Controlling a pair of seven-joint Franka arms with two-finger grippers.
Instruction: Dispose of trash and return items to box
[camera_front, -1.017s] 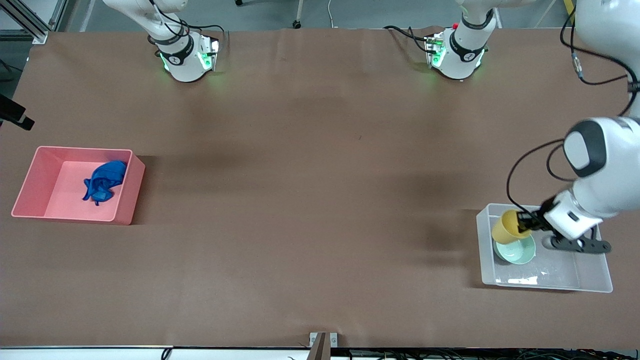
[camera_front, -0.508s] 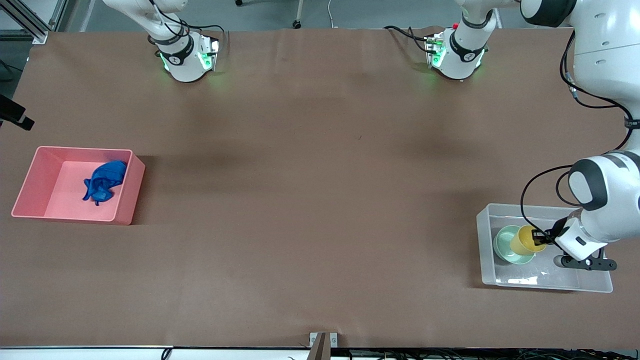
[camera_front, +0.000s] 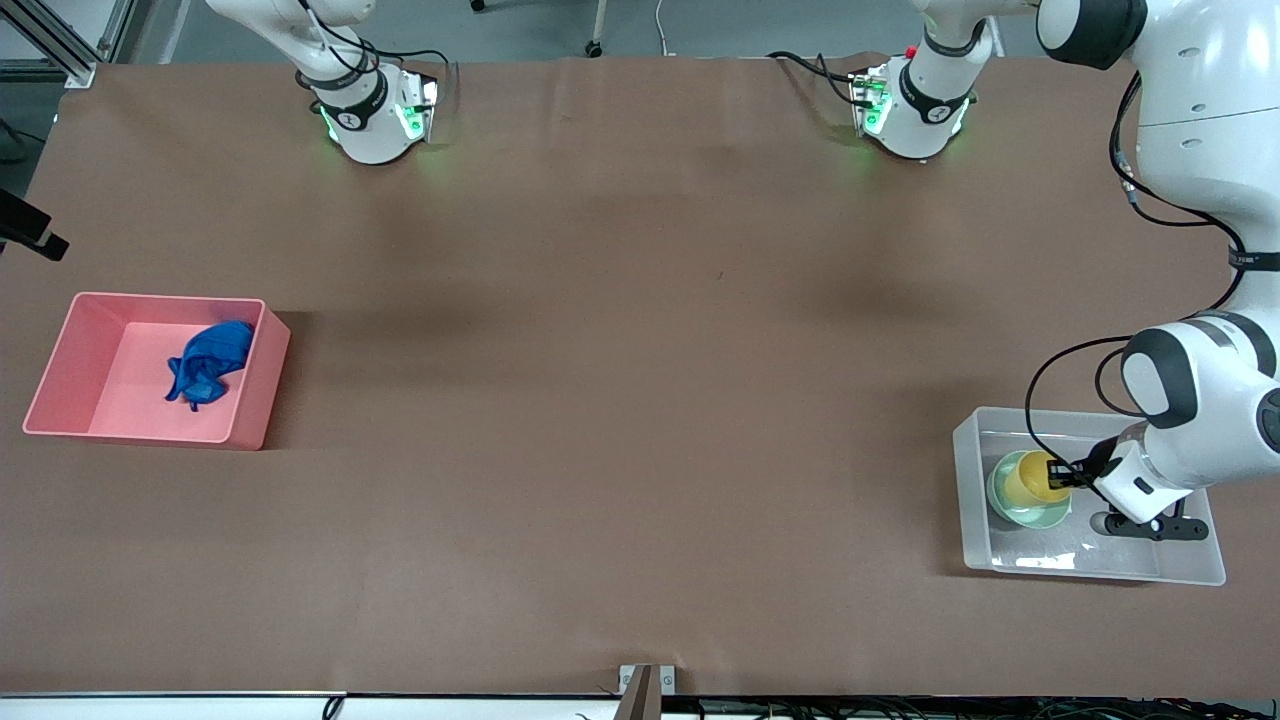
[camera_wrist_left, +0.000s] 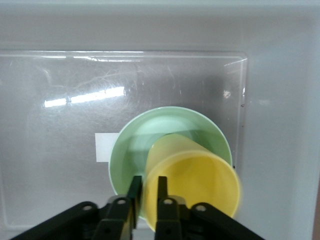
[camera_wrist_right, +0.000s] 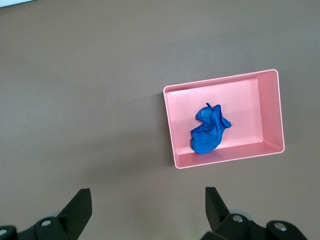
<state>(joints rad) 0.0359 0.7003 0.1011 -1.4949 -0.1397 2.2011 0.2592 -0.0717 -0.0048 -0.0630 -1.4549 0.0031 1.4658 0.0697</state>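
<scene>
Where the brown, matte table (camera_front: 640, 400) runs toward the left arm's end, the clear box (camera_front: 975, 540), a rectangular bin of translucent plastic with glossy, scuffed walls, holds the pale mint-green bowl (camera_front: 1003, 500), round and smooth. The yellow cup (camera_front: 1035, 478), thin shiny plastic, sits tilted inside the bowl, its mouth toward the left claw (camera_wrist_left: 146, 192), whose two black fingers (camera_wrist_left: 161, 187) are opening around the cup's rim, one inside and one outside. A white sticker (camera_wrist_left: 101, 147) shows on the box floor beside the bowl.

At the right arm's end, the opaque pink bin (camera_front: 255, 400) contains the trash (camera_front: 208, 363), a crumpled bright blue wad of soft cloth with irregular folds.

The left arm bends down steeply into the box. The right claw (camera_wrist_right: 147, 210) hangs high over the table with its fingers spread wide, holding nothing; that arm waits.
</scene>
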